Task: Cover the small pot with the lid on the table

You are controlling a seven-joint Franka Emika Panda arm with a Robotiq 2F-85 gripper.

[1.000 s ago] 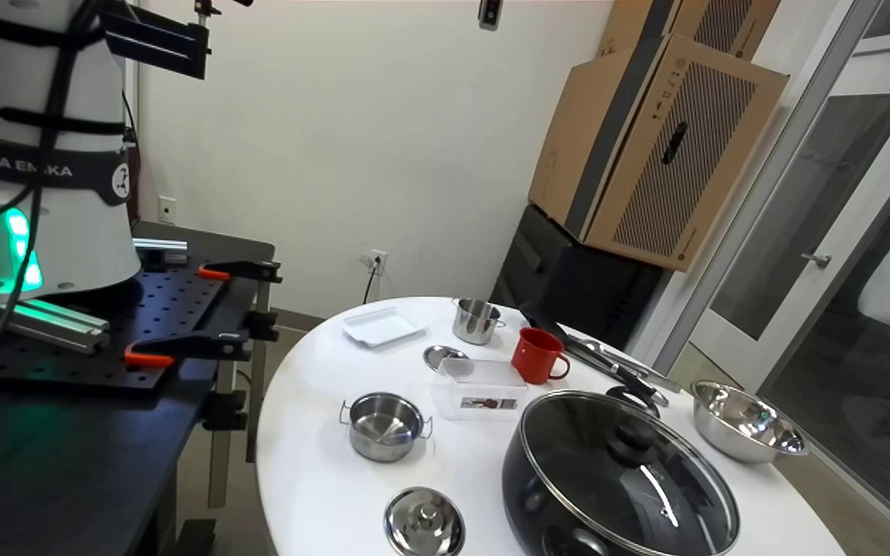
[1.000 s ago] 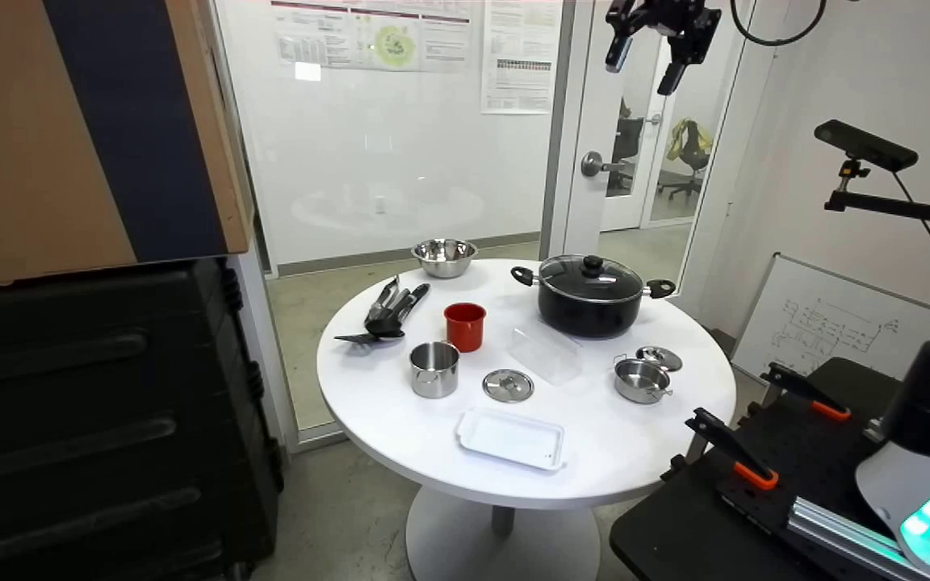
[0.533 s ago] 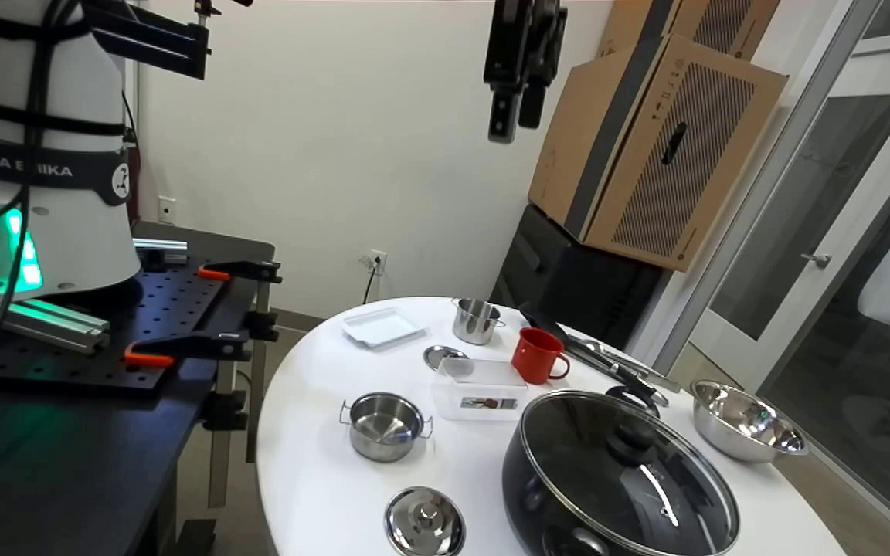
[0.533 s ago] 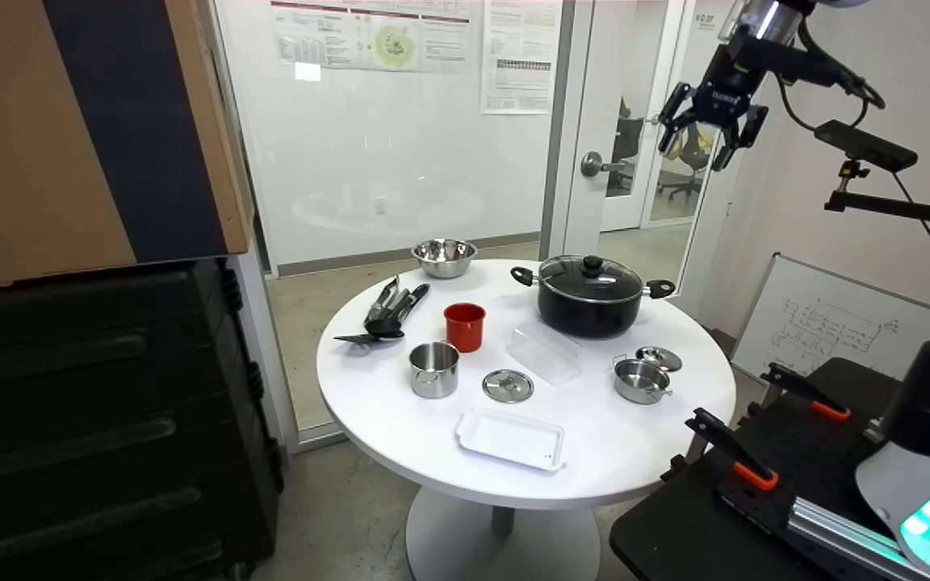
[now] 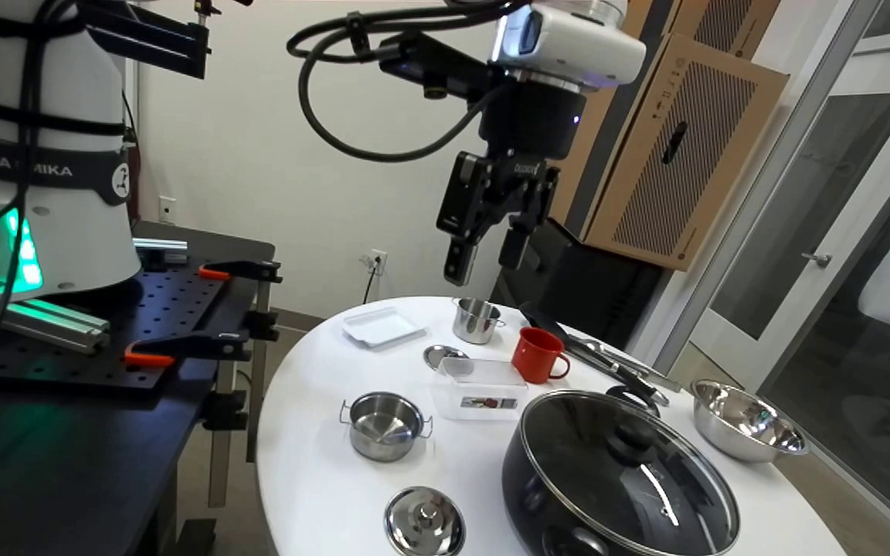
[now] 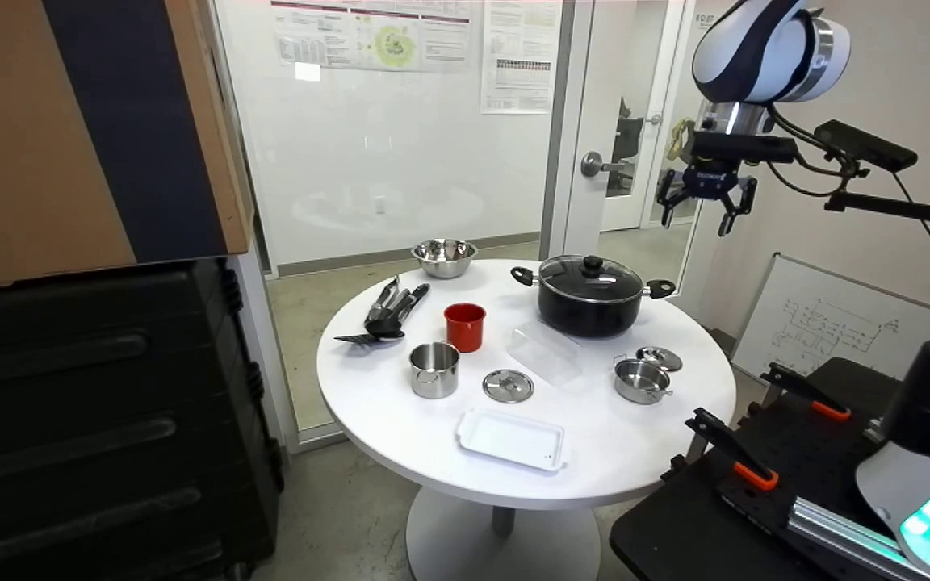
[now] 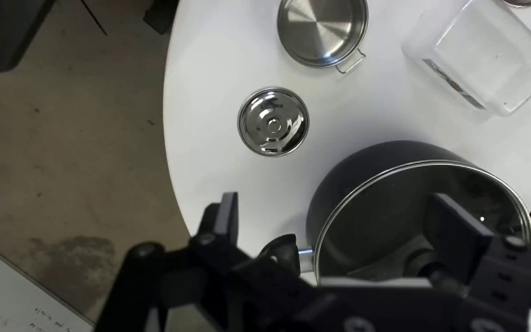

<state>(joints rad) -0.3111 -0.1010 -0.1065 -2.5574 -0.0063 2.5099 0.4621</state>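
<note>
The small pot (image 5: pixel 385 427) is a low shiny steel pot with wire handles, standing open on the round white table. It also shows in an exterior view (image 6: pixel 641 381) and at the top of the wrist view (image 7: pixel 322 30). The lid (image 5: pixel 425 521), a shiny steel disc with a small centre knob, lies flat beside it, also in an exterior view (image 6: pixel 659 357) and the wrist view (image 7: pixel 273 121). My gripper (image 5: pixel 485 264) is open and empty, high above the table. In the wrist view its fingers (image 7: pixel 332 203) stand wide apart, with the black pot below them.
A big black pot with glass lid (image 6: pixel 590 290) stands close to the lid. A clear plastic box (image 6: pixel 546 355), red mug (image 6: pixel 465 327), taller steel pot (image 6: pixel 434 371), another steel lid (image 6: pixel 508 386), white tray (image 6: pixel 511 438), utensils (image 6: pixel 388 311) and steel bowl (image 6: pixel 445 258) share the table.
My arm and open gripper have come down into view from above in both exterior views, with the gripper turning to point more straight down. The things on the table have not moved.
</note>
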